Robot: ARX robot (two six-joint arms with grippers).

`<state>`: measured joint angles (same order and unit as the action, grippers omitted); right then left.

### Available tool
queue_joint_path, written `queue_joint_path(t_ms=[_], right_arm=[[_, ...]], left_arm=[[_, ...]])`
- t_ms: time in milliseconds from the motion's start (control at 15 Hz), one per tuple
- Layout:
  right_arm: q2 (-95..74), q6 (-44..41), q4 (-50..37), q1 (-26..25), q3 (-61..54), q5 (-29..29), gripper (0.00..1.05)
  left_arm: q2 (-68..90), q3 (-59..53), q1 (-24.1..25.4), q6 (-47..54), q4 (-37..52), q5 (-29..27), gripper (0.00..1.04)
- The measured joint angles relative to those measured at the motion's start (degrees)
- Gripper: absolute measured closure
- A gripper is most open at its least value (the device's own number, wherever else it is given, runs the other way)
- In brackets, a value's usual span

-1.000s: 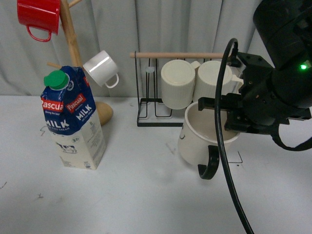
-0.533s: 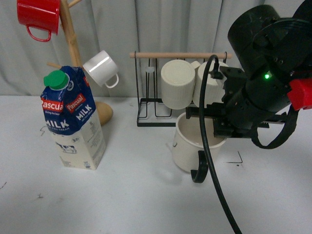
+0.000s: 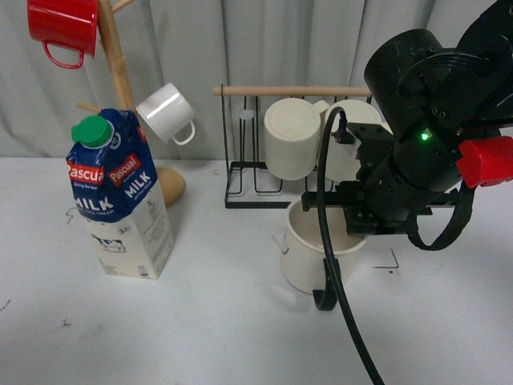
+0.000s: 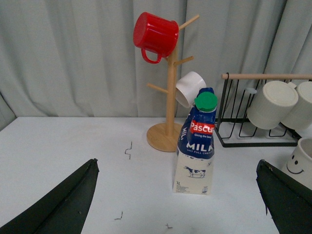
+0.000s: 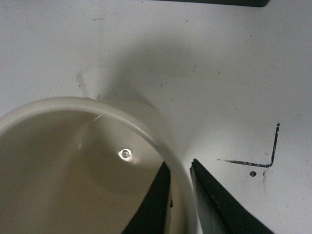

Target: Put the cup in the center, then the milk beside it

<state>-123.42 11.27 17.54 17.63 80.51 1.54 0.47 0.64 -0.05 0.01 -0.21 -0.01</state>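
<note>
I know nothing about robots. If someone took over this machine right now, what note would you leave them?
Grippers: left end effector open and empty, facing the milk. Right end effector shut on the rim of the cup.
Cup: upright, about mid-table, in front of the mug rack. Whether it touches the table cannot be told.
Milk: upright on the robot's left, by the mug tree, untouched.
Left to do: release the cup, then set the milk beside it.

White table [image 3: 208, 329]: milk [image 3: 120, 200], rack [image 3: 248, 195], cup [image 3: 307, 258]
</note>
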Motion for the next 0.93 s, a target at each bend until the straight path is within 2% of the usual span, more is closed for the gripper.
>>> queue_joint_path(t_ms=[333, 533, 667, 800, 867, 933], right_arm=[[1.3, -0.4, -1.3, 0.0, -0.2, 1.8, 0.4], [9.4, -0.1, -6.9, -0.4, -4.0, 5.4, 0.07], [17.5, 0.5, -13.9, -1.3, -9.4, 7.8, 0.07], [27.2, 1.6, -25.8, -2.8, -17.7, 10.0, 0.08], [33.5, -2.4, -42.1, -3.1, -26.7, -1.7, 0.2], [40.6, -6.1, -50.5, -4.4, -35.3, -8.5, 0.31]], left_arm=[[0.0, 0.0, 0.0, 0.0, 0.0, 0.0, 0.07], [0.0, 0.0, 0.0, 0.0, 0.0, 0.0, 0.07], [0.0, 0.0, 0.0, 0.0, 0.0, 0.0, 0.07], [0.0, 0.0, 0.0, 0.0, 0.0, 0.0, 0.07], [0.0, 0.0, 0.0, 0.0, 0.0, 0.0, 0.07], [0.0, 0.0, 0.0, 0.0, 0.0, 0.0, 0.07]])
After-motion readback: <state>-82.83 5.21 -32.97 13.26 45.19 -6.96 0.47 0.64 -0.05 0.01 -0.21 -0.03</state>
